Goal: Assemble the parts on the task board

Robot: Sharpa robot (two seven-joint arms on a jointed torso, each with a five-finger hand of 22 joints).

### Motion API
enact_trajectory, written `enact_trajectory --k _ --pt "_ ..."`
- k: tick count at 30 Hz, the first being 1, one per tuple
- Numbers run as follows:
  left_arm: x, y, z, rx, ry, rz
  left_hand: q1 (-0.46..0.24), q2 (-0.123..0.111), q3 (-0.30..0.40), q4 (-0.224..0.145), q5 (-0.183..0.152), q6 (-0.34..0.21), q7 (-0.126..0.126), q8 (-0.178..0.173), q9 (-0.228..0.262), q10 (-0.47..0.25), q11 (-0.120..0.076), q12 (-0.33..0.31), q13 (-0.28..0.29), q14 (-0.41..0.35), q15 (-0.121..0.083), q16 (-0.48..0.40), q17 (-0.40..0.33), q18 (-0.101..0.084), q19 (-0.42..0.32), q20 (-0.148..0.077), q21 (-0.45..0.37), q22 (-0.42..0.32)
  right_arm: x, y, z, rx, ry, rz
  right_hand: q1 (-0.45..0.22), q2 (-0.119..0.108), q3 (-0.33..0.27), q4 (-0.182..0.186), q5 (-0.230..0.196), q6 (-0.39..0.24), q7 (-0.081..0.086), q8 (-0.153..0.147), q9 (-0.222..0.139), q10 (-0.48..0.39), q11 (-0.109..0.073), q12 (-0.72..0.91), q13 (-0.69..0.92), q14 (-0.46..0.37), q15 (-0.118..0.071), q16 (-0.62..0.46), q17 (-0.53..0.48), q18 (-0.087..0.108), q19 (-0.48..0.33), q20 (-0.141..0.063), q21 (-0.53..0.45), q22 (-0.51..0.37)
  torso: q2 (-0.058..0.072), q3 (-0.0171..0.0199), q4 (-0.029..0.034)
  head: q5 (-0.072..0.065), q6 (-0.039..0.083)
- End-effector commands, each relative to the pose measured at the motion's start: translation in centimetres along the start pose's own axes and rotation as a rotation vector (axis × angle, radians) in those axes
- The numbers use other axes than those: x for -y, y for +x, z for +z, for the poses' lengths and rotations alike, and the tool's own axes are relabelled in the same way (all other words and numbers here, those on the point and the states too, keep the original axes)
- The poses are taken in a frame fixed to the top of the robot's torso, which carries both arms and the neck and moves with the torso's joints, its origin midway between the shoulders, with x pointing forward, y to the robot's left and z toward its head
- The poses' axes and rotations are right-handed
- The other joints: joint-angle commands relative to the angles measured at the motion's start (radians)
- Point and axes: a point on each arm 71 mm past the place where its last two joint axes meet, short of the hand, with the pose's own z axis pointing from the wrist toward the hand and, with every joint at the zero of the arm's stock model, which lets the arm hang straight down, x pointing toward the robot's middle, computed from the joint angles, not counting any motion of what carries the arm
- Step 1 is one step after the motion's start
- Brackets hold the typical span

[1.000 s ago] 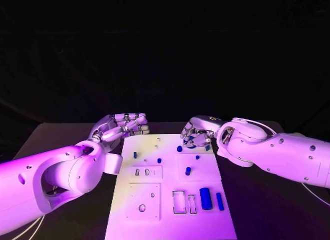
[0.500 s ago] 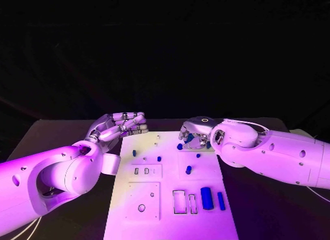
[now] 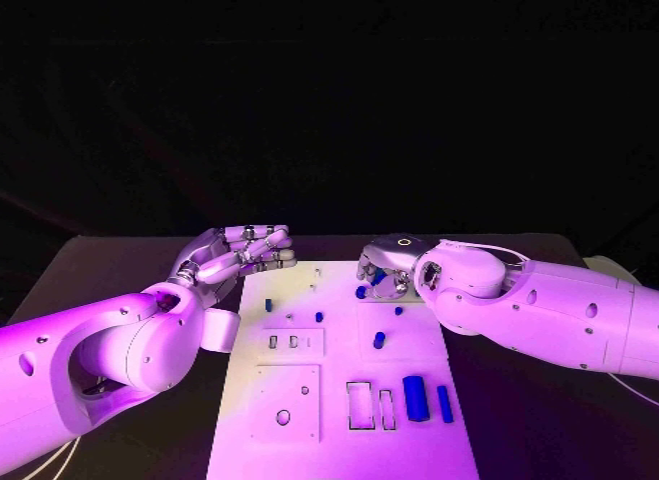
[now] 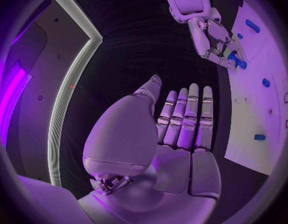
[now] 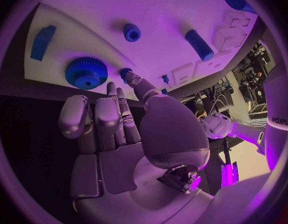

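The white task board (image 3: 344, 440) lies in the middle of the table. My right hand (image 3: 384, 272) hovers over its far end, beside a blue gear (image 5: 86, 72). Its thumb tip is at a small blue part (image 5: 124, 72) next to the gear, the fingers still apart from it. My left hand (image 3: 243, 255) floats off the board's far left corner with fingers straight and nothing in it; the same left hand (image 4: 181, 124) appears flat in the left wrist view. A blue cylinder (image 3: 416, 397) and a slim blue bar (image 3: 445, 402) lie near the board's front right.
Small blue pegs (image 3: 269, 305) (image 3: 319, 317) (image 3: 398, 310) (image 3: 378, 340) stand on the board's far half. Rectangular slots (image 3: 358, 405) and a round hole (image 3: 283, 416) lie toward the front. A blue wedge (image 5: 42, 42) sits at the board's far edge. Black table (image 3: 113, 270) surrounds the board.
My right arm has shifted slightly to the left over the board's far end, the hand staying by the gear. The left hand has barely moved.
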Motion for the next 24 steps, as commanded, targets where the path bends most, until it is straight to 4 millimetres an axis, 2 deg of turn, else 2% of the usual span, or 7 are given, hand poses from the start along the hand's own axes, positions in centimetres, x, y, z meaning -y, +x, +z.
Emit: enact_trajectory --k 1,4,10,14,24 --pt "0.26 0.28 0.01 -0.026 0.015 -0.005 -0.006 0.007 -0.004 0.001 0.000 0.001 0.002 -0.007 -0.001 -0.001 0.003 -0.005 -0.002 0.000 0.005 -0.005 0.001 0.018 0.007 0.001 0.003 -0.001 -0.05 0.17 0.08 -0.020 0.011 -0.027 0.006 0.006 0.006 0.002 0.005 0.000 -0.004 -0.003 0.001 0.004 0.001 0.006 0.002 0.020 0.007 0.009 0.005 -0.009 0.010 0.002 0.008 0.008 0.007 0.0000 0.0015 0.003 0.001" --pt "0.26 0.23 0.03 -0.024 0.013 -0.006 -0.007 0.007 -0.005 0.001 0.000 0.000 0.003 -0.009 -0.002 -0.002 0.004 -0.007 -0.002 -0.002 0.006 -0.007 0.000 0.018 0.006 0.001 0.002 -0.002 -0.22 0.21 0.12 -0.025 0.009 -0.028 0.006 0.007 0.009 0.003 0.005 0.002 -0.004 -0.002 0.002 0.007 0.000 0.008 0.002 0.020 0.007 0.013 0.009 -0.010 0.011 0.002 0.011 0.014 0.010 0.0006 0.0011 0.000 -0.002" --pt "0.21 -0.01 0.09 -0.015 0.002 -0.006 -0.005 0.008 -0.004 -0.001 0.000 -0.005 0.006 -0.014 -0.002 -0.007 0.007 -0.013 -0.002 -0.005 0.008 -0.013 0.000 0.018 0.005 0.001 0.001 -0.003 -0.56 0.23 0.22 -0.030 0.002 -0.022 0.006 0.009 0.016 0.007 0.003 0.006 -0.004 0.000 0.003 0.013 -0.001 0.012 0.002 0.019 0.006 0.024 0.019 -0.011 0.015 0.001 0.019 0.026 0.014 0.0022 0.0006 -0.001 -0.001" --pt "0.19 -0.08 0.12 -0.012 -0.002 -0.005 -0.003 0.009 -0.004 -0.002 0.001 -0.005 0.007 -0.015 -0.002 -0.008 0.007 -0.015 -0.002 -0.006 0.009 -0.014 0.000 0.018 0.005 0.001 0.001 -0.004 -0.66 0.23 0.24 -0.030 -0.002 -0.020 0.006 0.010 0.022 0.009 0.002 0.011 -0.004 0.001 0.004 0.019 -0.002 0.015 0.003 0.020 0.006 0.034 0.030 -0.013 0.019 0.001 0.027 0.037 0.019 0.0035 0.0030 -0.002 0.003" --pt "0.16 -0.24 0.17 -0.005 -0.006 -0.003 -0.002 0.012 -0.002 -0.003 0.001 -0.006 0.008 -0.017 -0.002 -0.009 0.008 -0.016 -0.002 -0.007 0.009 -0.016 -0.001 0.018 0.004 0.001 0.001 -0.004 -0.92 0.17 0.30 -0.024 -0.011 -0.018 0.008 0.010 0.032 0.014 0.002 0.020 -0.006 0.005 0.005 0.031 -0.005 0.021 0.003 0.020 0.004 0.049 0.044 -0.015 0.025 0.000 0.037 0.054 0.025 0.0044 0.0021 0.001 0.009"
